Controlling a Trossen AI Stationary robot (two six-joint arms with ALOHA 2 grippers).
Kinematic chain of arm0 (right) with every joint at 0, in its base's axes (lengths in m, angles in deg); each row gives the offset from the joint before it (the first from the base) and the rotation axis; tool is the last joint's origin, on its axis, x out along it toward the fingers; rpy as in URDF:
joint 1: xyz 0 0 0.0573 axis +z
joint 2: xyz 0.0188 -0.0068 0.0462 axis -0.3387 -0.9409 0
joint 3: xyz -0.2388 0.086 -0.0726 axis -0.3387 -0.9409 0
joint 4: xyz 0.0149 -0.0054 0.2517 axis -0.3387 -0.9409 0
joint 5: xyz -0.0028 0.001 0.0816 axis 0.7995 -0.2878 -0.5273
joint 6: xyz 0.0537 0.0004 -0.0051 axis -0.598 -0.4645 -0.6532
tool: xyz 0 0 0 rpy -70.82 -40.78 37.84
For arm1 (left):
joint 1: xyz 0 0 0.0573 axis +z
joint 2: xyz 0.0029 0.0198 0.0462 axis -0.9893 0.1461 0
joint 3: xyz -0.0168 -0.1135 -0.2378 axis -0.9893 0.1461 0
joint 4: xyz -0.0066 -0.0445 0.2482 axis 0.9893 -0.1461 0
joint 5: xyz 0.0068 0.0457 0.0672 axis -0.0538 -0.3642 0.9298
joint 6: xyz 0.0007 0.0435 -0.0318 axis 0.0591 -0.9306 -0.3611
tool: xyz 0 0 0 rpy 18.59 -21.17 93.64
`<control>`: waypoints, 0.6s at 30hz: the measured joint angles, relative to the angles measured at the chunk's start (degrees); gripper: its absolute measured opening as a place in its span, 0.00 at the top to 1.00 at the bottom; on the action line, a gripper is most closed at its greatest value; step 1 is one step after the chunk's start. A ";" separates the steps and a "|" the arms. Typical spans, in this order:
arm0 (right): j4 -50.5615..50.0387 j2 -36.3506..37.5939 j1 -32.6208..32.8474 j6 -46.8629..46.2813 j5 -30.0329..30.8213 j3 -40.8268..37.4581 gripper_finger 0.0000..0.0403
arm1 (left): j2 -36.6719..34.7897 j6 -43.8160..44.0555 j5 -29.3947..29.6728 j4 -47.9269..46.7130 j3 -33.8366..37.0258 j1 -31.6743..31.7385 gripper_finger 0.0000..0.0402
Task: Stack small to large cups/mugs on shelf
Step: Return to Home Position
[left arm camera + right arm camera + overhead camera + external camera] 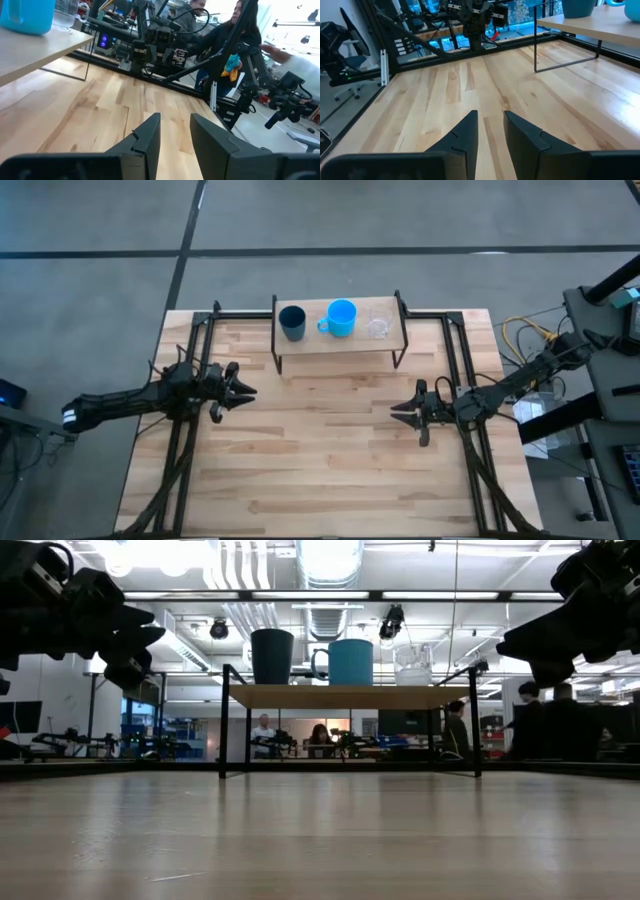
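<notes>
The shelf stands at the table's far edge on thin black legs. On its board, in a row from left to right, stand the navy cup, the bright blue mug with its handle to the left, and the clear glass. The low view shows the navy cup, the blue mug and the glass upright, each on its base. My left gripper hovers over the table's left side, open and empty. My right gripper hovers over the right side, open and empty. Both point toward the table's middle.
Bare wooden tabletop lies between the two grippers and in front of the shelf. Black frame rails run along the table's left and right sides. Beyond the far edge, people sit in the room, and other equipment stands there.
</notes>
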 joint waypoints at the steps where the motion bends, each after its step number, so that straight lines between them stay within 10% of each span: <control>1: 0.00 0.00 0.00 -0.01 0.00 0.00 0.78 | 0.10 -0.01 0.02 0.02 0.00 0.00 0.77; 18: 0.07 15.50 0.00 -0.01 0.00 0.02 0.79 | 0.38 -0.02 0.02 0.04 0.04 0.00 0.77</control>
